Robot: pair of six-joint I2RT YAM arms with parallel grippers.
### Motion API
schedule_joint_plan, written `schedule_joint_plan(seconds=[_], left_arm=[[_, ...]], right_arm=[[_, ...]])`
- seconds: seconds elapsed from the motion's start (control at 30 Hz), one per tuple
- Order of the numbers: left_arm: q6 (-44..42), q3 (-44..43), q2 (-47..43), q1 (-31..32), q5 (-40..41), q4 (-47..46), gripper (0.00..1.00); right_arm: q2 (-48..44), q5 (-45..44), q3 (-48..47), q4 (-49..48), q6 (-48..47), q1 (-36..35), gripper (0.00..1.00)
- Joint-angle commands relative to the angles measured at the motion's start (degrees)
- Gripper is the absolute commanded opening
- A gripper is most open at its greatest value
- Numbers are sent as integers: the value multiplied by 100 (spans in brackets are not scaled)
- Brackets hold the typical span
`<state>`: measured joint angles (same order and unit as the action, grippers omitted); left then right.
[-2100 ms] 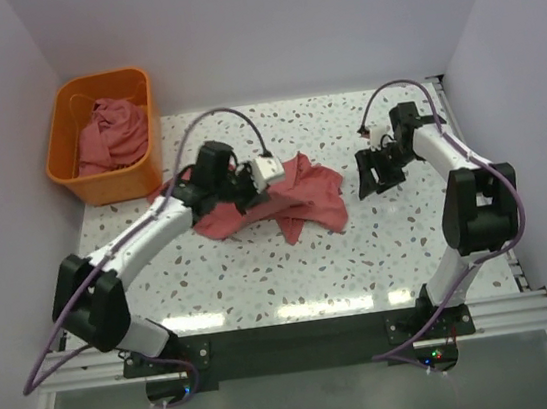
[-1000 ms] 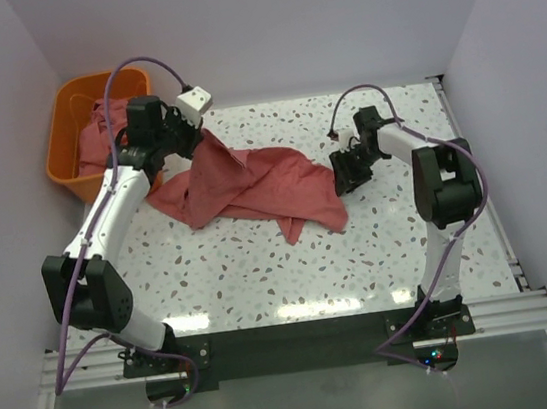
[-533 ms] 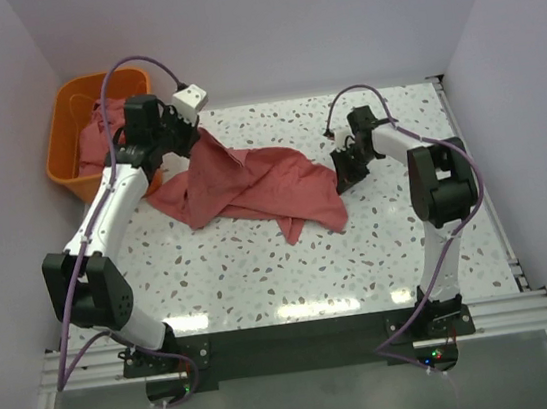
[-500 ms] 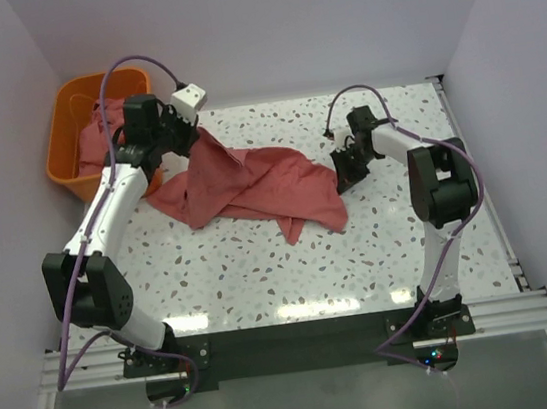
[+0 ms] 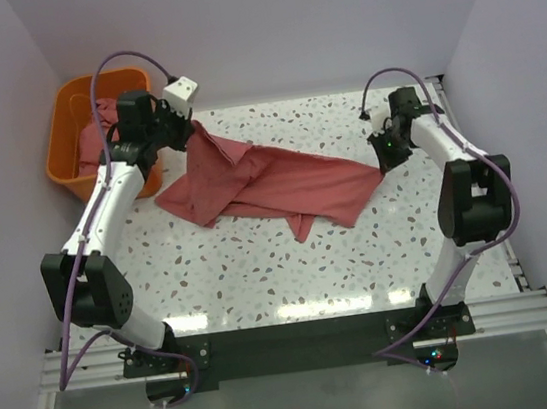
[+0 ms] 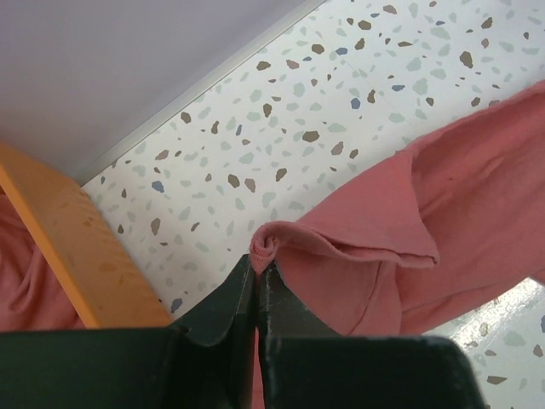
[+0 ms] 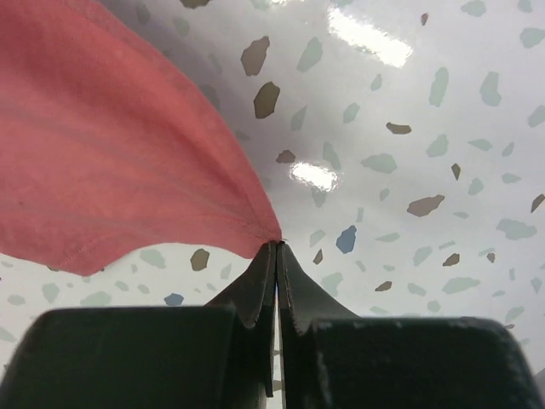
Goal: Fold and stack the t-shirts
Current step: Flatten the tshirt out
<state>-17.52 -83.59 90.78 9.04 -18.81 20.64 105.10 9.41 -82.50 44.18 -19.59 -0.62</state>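
A dusty red-pink t-shirt lies stretched and rumpled across the middle of the speckled table. My left gripper is shut on its far left corner, a bunched edge of t-shirt pinched at the left gripper's tips. My right gripper is shut on the t-shirt's right corner, with the t-shirt fanning left from the right gripper's tips. More red-pink t-shirts sit in the orange basket.
The orange basket stands at the table's back left corner, just left of my left gripper. White walls close in the back and both sides. Speckled tabletop shows in front of the cloth.
My right gripper shut on the t-shirt's right corner and pulled it rightward, stretching the cloth. My left gripper, holding the far left corner, rose and moved well back and to the left.
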Motion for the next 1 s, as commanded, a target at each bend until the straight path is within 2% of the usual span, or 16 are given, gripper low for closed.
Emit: schedule_joint_plan(seconds=[0.0, 0.23, 0.27, 0.33, 0.37, 0.4, 0.47, 0.7, 0.97], left_arm=[[126, -114, 1, -60, -88, -368, 0], [161, -201, 159, -60, -229, -324, 0], [178, -219, 168, -60, -246, -315, 0], [196, -254, 229, -51, -264, -307, 0], [205, -298, 247, -60, -272, -298, 0], [222, -315, 273, -60, -273, -289, 0], [222, -385, 326, -60, -273, -289, 0], [214, -553, 458, -60, -220, -272, 0], [240, -632, 528, -60, -185, -280, 0]], right_arm=[[159, -37, -91, 485, -563, -43, 0], [854, 88, -486, 785, -510, -52, 0], [880, 70, -582, 802, -475, -52, 5], [907, 70, -644, 820, -431, -43, 23], [890, 79, -653, 811, -422, -43, 43], [863, 87, -645, 785, -396, -52, 50], [863, 157, -653, 793, -370, -43, 58], [1258, 421, -794, 1004, -317, -43, 53], [1654, 70, -697, 601, -273, -34, 49]])
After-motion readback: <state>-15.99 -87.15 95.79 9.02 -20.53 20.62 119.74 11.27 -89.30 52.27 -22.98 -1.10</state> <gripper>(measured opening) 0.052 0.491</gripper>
